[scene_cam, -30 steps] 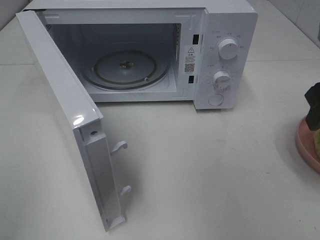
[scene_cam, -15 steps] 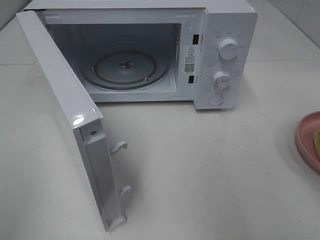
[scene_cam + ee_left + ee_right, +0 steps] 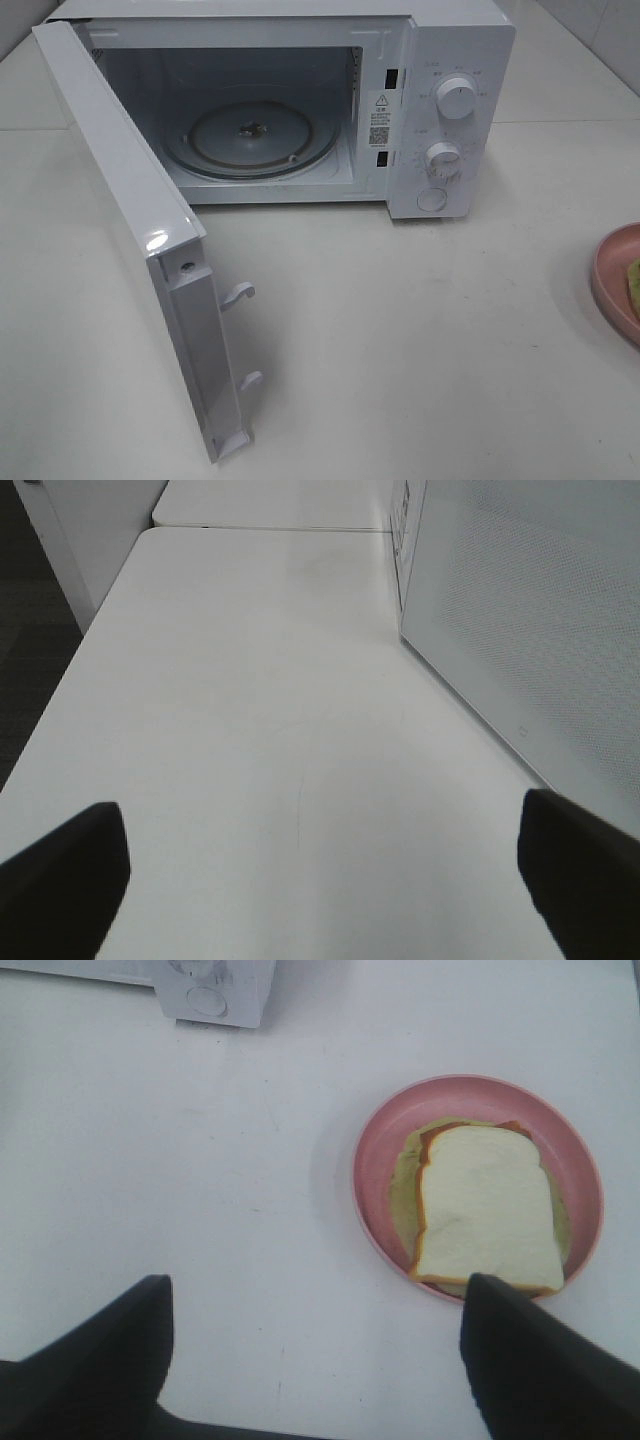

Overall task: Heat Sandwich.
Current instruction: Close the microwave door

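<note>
Microwave [image 3: 440, 120] door [image 3: 130, 230] open, turntable [image 3: 250, 135] bare. Sandwich [image 3: 485, 1210] on pink plate [image 3: 375, 1175]. Right gripper [image 3: 315, 1345] wide above, left gripper [image 3: 320, 865] wide, both empty.

The microwave [image 3: 300, 100] fills the upper frame, its cavity mouth unblocked above the glass turntable [image 3: 250, 137]. The open door [image 3: 140, 240] juts diagonally across the left, walling off that side. Bare tabletop [image 3: 420, 340] spreads from centre to the pink plate [image 3: 612, 285] at right edge.
</note>
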Controlling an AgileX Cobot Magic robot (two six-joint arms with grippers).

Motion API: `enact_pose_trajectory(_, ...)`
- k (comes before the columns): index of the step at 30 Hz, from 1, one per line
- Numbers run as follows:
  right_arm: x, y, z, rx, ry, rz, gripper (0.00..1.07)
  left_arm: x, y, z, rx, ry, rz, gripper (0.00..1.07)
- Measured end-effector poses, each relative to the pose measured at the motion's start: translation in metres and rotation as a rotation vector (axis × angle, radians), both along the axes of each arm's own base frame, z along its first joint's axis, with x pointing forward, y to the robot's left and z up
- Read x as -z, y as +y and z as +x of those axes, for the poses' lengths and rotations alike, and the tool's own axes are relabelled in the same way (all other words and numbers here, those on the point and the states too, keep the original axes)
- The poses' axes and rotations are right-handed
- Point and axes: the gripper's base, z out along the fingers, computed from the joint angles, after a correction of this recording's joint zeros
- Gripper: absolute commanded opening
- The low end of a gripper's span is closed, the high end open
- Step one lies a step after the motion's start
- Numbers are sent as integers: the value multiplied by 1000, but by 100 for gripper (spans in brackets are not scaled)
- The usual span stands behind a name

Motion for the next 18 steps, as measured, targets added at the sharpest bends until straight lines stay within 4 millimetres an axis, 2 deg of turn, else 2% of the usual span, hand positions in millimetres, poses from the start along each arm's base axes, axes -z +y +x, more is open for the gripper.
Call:
enact_pose_trajectory(1, 0, 0, 0, 0, 0, 0, 76, 0, 0, 0, 0, 0, 0, 101)
enact_pose_trajectory(4, 10, -5, -17, 28, -42, -7, 76, 0, 0, 0, 0, 0, 0, 101)
enact_pose_trajectory(5, 19, -8, -26, 44, -59, -10, 76, 0, 0, 0, 0, 0, 0, 101)
enact_pose_trajectory(10, 38, -12, -45, 63, -105, -15, 76, 0, 0, 0, 0, 0, 0, 101)
enact_pose_trajectory(18, 66, -13, -55, 57, -144, -5, 76, 0, 0, 0, 0, 0, 0, 101)
